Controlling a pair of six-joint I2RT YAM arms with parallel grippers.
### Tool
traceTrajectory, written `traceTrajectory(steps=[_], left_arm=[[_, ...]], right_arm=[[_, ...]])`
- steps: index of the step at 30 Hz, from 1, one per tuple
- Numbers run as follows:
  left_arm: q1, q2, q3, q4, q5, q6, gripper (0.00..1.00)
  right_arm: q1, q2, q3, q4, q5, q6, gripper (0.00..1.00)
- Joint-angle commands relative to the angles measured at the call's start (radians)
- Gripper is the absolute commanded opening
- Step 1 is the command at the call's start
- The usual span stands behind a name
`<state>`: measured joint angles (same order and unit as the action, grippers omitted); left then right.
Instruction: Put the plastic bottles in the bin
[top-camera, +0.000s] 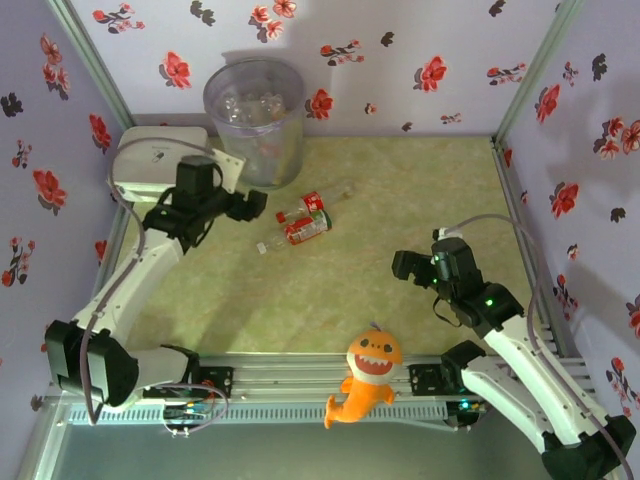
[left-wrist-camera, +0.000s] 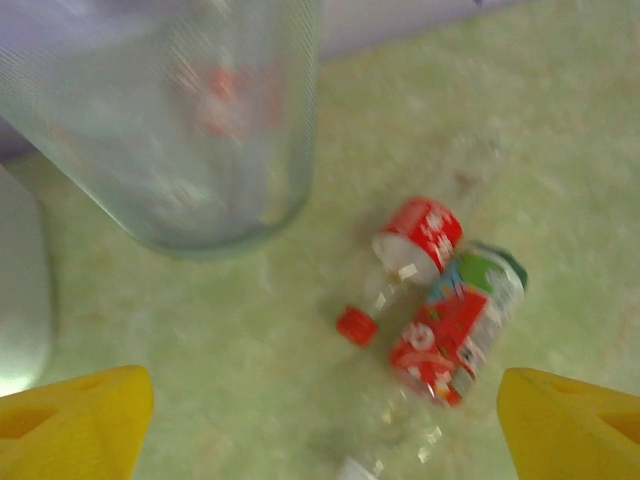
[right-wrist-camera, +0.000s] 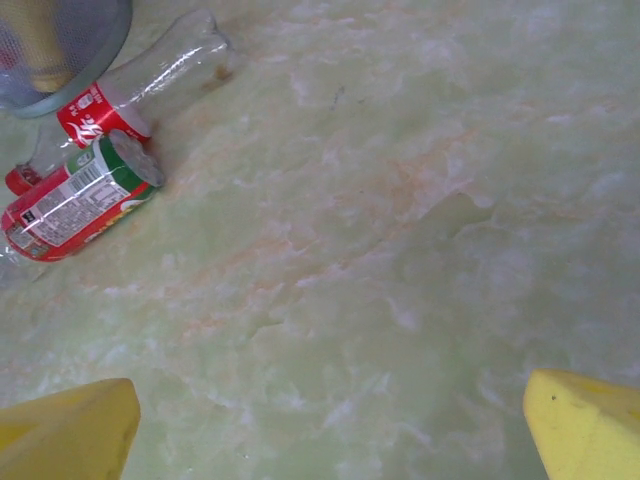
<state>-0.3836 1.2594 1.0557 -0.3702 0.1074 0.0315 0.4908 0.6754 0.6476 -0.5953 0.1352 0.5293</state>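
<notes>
The bin (top-camera: 253, 120), a translucent grey round basket, stands at the back left with several plastic bottles inside. Two more bottles lie just right of its foot: a clear red-labelled one (top-camera: 316, 204) and a red-and-green-labelled, white-capped one (top-camera: 270, 244). My left gripper (top-camera: 252, 206) hovers open next to them, beside the bin's base. In the left wrist view the bin (left-wrist-camera: 170, 120) is at upper left and the bottles (left-wrist-camera: 455, 320) lie ahead between the spread yellow fingertips (left-wrist-camera: 70, 420). My right gripper (top-camera: 408, 266) is open over bare table; its view has the bottles (right-wrist-camera: 80, 200) at far upper left.
A flat white box (top-camera: 150, 160) sits left of the bin, under the left arm. An orange plush shark (top-camera: 368, 372) lies at the near edge between the arm bases. Flowered walls close in the table on three sides. Green marbled tabletop (right-wrist-camera: 400, 250) stretches between the arms.
</notes>
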Motion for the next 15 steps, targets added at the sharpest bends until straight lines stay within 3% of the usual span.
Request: traceTrajectory(steps=[1, 15], left_arm=[[-0.02, 0.014, -0.047, 0.025, 0.018, -0.043, 0.9], [-0.119, 0.226, -0.079, 0.102, 0.028, -0.025, 0.9]], right_arm=[[-0.002, -0.01, -0.014, 0.049, -0.019, 0.008, 0.99], [-0.003, -0.02, -0.014, 0.024, -0.016, 0.027, 0.99]])
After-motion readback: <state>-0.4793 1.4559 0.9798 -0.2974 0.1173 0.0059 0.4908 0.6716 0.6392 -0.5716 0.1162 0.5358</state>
